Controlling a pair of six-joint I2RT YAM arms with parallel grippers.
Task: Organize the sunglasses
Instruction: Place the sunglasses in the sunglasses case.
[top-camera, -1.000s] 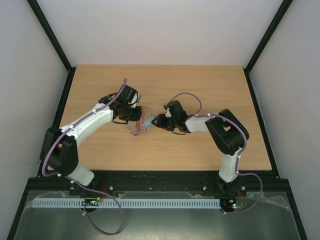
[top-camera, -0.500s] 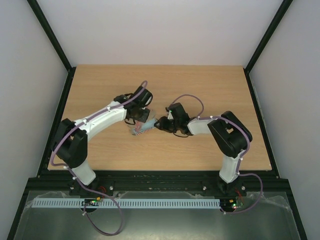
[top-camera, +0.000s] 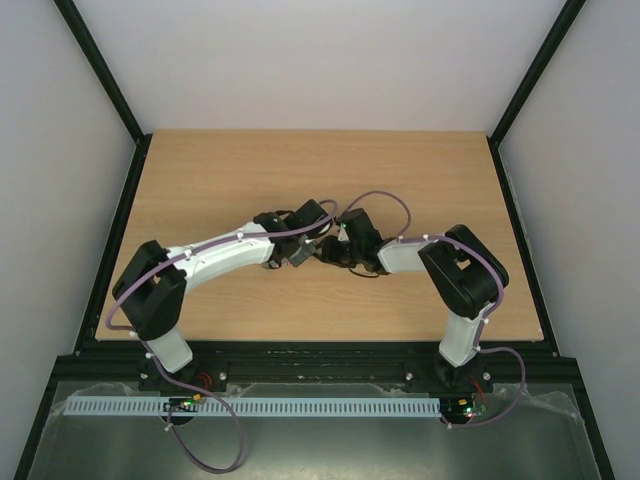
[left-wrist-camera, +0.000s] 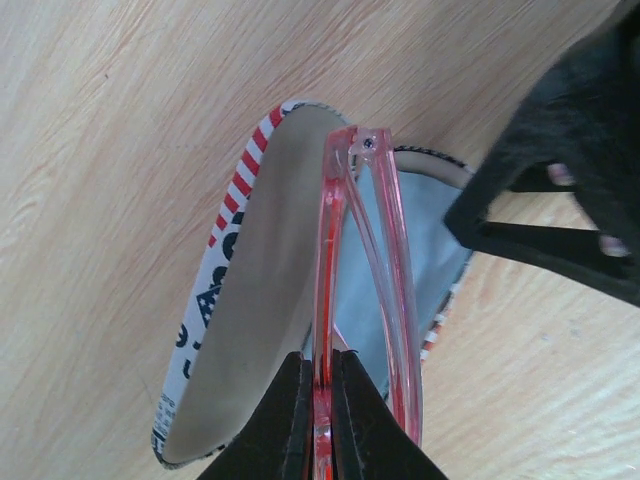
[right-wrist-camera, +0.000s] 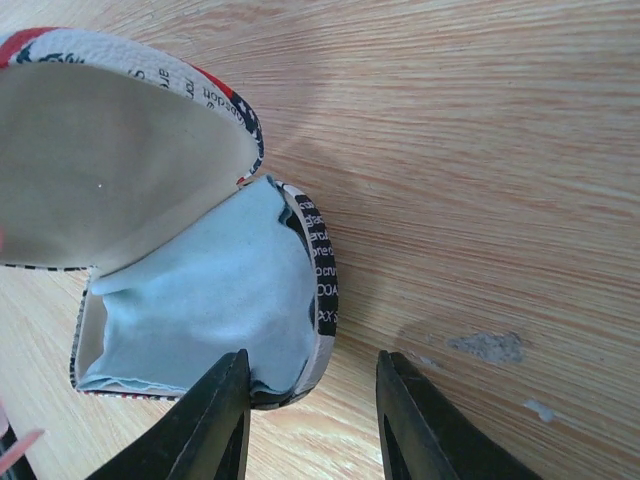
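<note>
My left gripper (left-wrist-camera: 322, 385) is shut on the thin red-orange sunglasses (left-wrist-camera: 326, 260) and holds them edge-on over the open flag-patterned case (left-wrist-camera: 265, 300). A light blue cloth (left-wrist-camera: 432, 240) lies in the case's tray. My right gripper (right-wrist-camera: 310, 410) is open at the case's end; its left finger (right-wrist-camera: 215, 420) is against the tray's rim (right-wrist-camera: 318, 262), the other over bare table. The lid (right-wrist-camera: 110, 170) stands open. In the top view both grippers meet mid-table, left (top-camera: 303, 248) and right (top-camera: 322, 250), hiding the case.
The wooden table (top-camera: 420, 170) is bounded by black frame posts and white walls. My right gripper's black body (left-wrist-camera: 560, 190) sits close to the right of the sunglasses. A pale scuff (right-wrist-camera: 485, 345) marks the wood near the right finger.
My left arm has swung to the right with the sunglasses and now covers the case in the top view. The right gripper has stayed at the case's end.
</note>
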